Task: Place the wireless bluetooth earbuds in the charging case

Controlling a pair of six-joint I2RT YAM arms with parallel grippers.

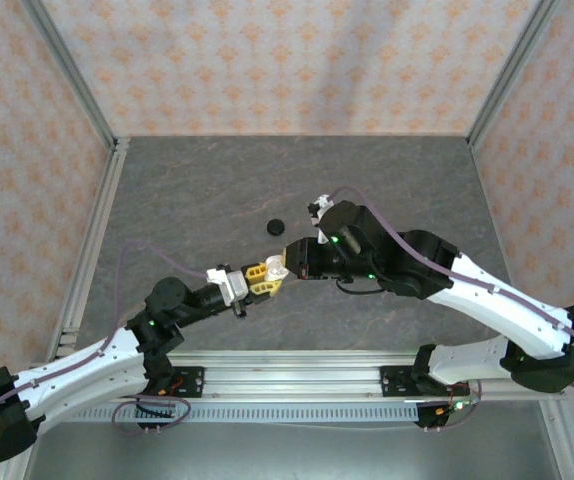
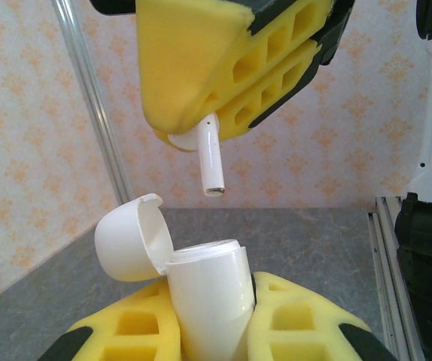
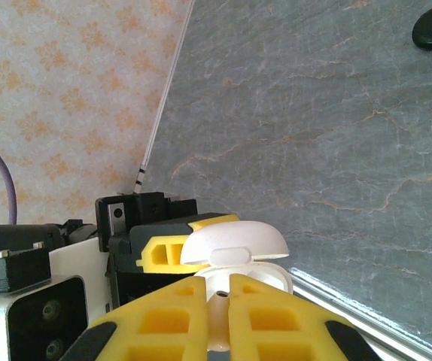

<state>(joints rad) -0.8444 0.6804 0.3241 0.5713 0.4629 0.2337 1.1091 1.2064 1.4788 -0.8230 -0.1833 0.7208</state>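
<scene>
Two grippers meet mid-table; bare table (image 1: 187, 200) all round, walls well apart. L gripper (image 1: 263, 281) fingers clamped on white charging case (image 2: 210, 301), roughly upright, lid (image 2: 129, 237) flipped open. R gripper (image 1: 289, 262) pinches white earbud (image 2: 211, 154), stem down, just above case mouth, not touching. Black round item (image 1: 275, 226) lies nearby on the table.

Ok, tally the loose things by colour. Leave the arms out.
White: 2, the case and the earbud
Black: 1, a disc
Total: 3
</scene>
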